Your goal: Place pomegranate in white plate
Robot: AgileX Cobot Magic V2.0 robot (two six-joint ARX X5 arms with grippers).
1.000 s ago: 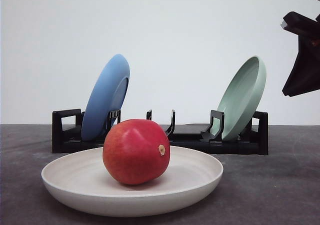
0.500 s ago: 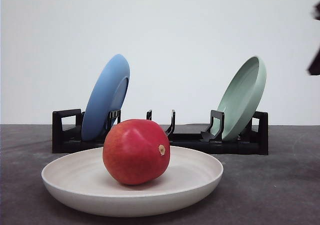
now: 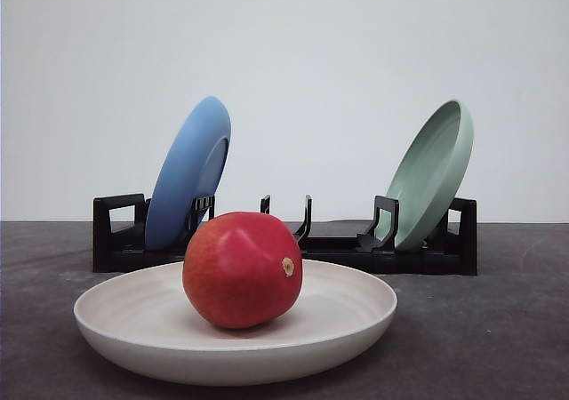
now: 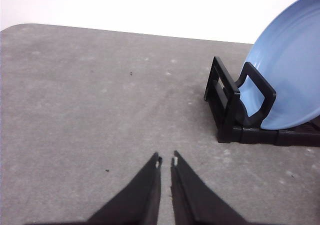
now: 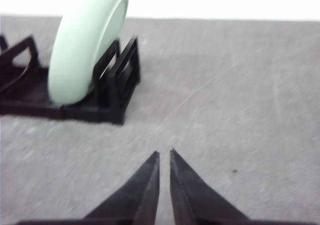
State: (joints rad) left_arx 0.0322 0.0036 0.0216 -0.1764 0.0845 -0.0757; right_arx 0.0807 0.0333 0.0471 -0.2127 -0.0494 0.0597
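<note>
The glossy red pomegranate (image 3: 242, 269) rests inside the wide cream-white plate (image 3: 356, 324) at the front of the table, its tan nub facing right. Over bare grey table, my left gripper (image 4: 165, 160) is shut with nothing between its fingers, close to the rack end that holds the blue plate (image 4: 290, 80). My right gripper (image 5: 164, 154) is shut too and holds nothing; it hangs above the table beside the rack end with the pale green plate (image 5: 85, 40).
A black dish rack (image 3: 338, 249) runs across the table behind the white plate. A blue plate (image 3: 188, 171) leans in its left end and a pale green plate (image 3: 434, 171) in its right end. Grey tabletop lies to both sides.
The right arm, seen at the upper right edge of the front view a second ago, has drawn off to the right and out of that view. The pomegranate and plates have not moved.
</note>
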